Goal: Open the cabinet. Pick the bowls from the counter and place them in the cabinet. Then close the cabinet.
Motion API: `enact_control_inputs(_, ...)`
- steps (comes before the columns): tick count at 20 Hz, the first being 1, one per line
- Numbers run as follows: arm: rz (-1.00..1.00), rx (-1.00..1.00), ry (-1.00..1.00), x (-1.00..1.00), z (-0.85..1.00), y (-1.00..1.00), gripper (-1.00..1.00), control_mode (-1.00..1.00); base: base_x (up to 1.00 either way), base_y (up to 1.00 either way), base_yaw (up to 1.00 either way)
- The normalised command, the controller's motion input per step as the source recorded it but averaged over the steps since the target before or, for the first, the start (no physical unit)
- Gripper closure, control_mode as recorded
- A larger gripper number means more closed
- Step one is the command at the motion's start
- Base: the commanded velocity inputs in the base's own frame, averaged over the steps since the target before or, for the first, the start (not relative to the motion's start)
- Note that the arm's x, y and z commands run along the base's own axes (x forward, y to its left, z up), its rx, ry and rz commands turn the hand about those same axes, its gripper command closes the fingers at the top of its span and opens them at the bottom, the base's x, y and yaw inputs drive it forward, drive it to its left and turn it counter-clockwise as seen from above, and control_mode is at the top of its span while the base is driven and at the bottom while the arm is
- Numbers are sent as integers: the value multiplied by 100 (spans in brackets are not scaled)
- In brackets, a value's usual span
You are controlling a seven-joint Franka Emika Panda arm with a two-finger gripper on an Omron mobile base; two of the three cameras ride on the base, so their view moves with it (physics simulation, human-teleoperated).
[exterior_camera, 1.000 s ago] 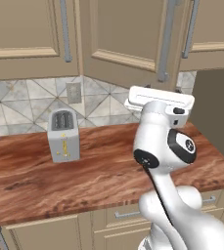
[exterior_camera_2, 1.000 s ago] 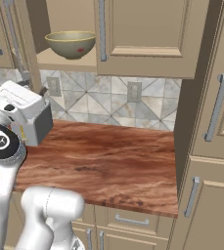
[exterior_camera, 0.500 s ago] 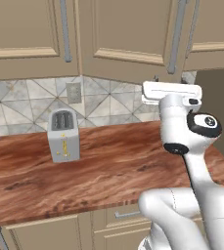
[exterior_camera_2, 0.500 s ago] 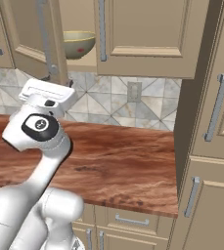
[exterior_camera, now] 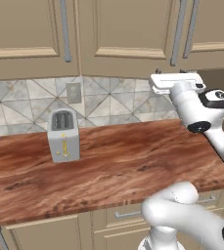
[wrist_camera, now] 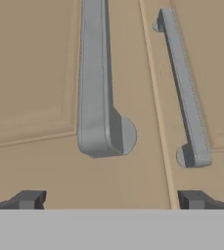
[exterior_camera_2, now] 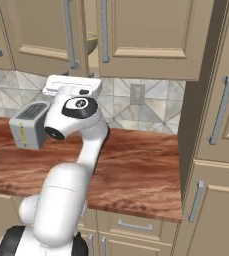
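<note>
From the left I see a toaster (exterior_camera: 63, 135) standing on the counter (exterior_camera: 113, 166); the cabinet (wrist_camera: 45, 73) fills my hand view, handles (wrist_camera: 96, 83) close ahead; fingers (wrist_camera: 111, 199) spread wide, gripping nothing; a bowl (exterior_camera_2: 91, 42) shows through the door gap.

My counter (exterior_camera: 133, 161) runs across the middle of the frame. On it, left of centre, stands a toaster (exterior_camera: 63, 135).

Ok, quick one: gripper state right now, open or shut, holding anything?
Gripper: open, jaws wide apart, holding nothing; it faces the cabinet's grey handles without gripping either.
</note>
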Motion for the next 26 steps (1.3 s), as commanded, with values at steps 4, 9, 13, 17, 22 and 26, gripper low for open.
enact_control_inputs(4, 0, -2, 0, 100, 0, -10, -100, -100, 0, 0, 0)
enact_control_inputs(9, 0, -1, -3, 98, 0, -15, -100, -100, 0, 0, 0)
enact_control_inputs(13, 0, 0, -7, 99, 0, -29, -100, -100, 0, 0, 0)
enact_control_inputs(17, -1, -3, -13, 100, 0, 11, -100, -100, 0, 0, 0)
enact_control_inputs(22, -36, -7, -26, 71, 0, 94, -100, -100, 0, 0, 0)
enact_control_inputs(26, -42, -6, -8, 97, 6, 86, -100, -100, 0, 0, 0)
